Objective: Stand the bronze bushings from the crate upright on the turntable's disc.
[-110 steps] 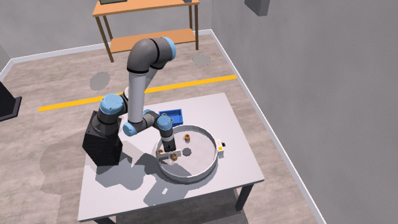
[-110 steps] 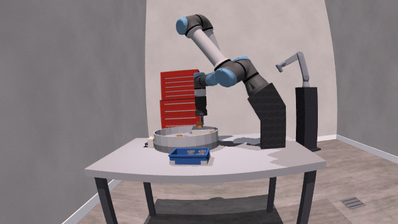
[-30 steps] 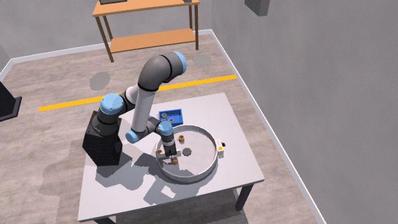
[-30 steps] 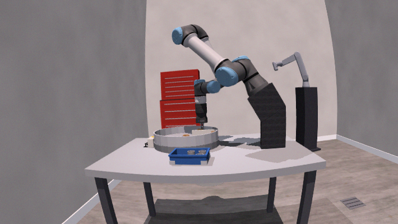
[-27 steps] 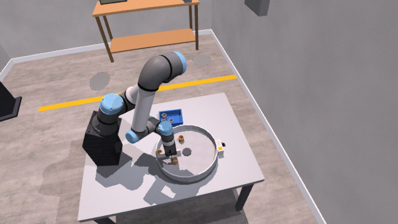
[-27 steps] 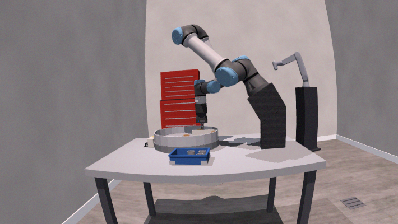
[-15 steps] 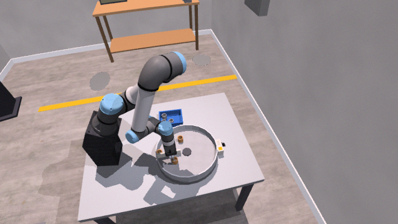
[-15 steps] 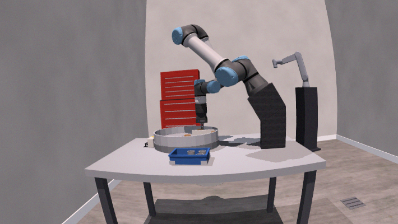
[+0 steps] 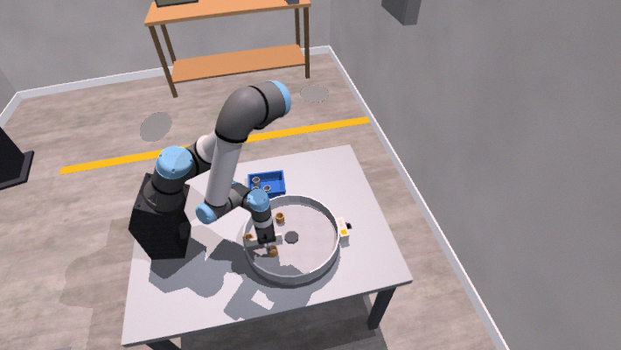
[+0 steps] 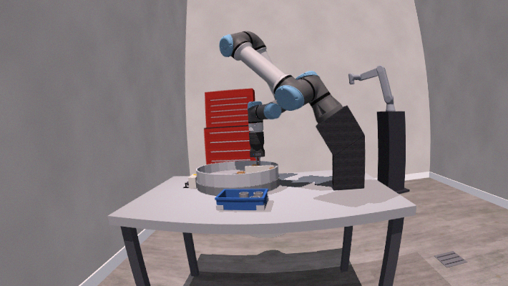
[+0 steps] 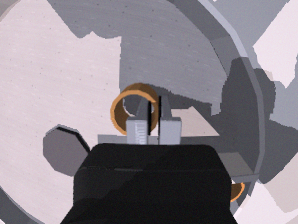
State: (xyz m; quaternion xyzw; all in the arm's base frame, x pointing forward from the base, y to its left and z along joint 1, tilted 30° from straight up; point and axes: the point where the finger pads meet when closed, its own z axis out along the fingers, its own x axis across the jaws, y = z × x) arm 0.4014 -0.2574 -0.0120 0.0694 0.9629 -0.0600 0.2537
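The jaws of the gripper (image 9: 268, 248) (image 10: 257, 164) (image 11: 154, 112) are drawn narrow on the wall of one bronze bushing (image 9: 273, 251) (image 10: 255, 165) (image 11: 119, 110), one finger inside the bore and one outside. It is held upright at the turntable's disc (image 9: 306, 223) (image 11: 75, 75), apart from the hub (image 9: 291, 237) (image 11: 65, 150); whether its lower end bears fully cannot be told. Two more bronze bushings (image 9: 280, 218) (image 9: 248, 236) (image 10: 240, 173) (image 10: 272, 168) (image 11: 240, 192) are seen inside the turntable's wall, while steel bushings (image 9: 255, 180) (image 10: 244, 194) are left in the crate (image 9: 284, 184) (image 10: 240, 206).

The sleeve should be stiff, fairly heavy for its size and not fragile, but smooth enough to swing in so narrow a bite. The upper wall is well chosen; the fingers should be parted gently and lifted straight up, lest the rim be dragged and the sleeve tipped

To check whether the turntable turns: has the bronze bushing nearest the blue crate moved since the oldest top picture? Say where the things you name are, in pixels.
Yes. In the top view, the bronze bushing (image 9: 280, 218) (image 10: 240, 173) went left, from image-above the dark hub (image 9: 291, 237) (image 11: 65, 150) to its upper left.
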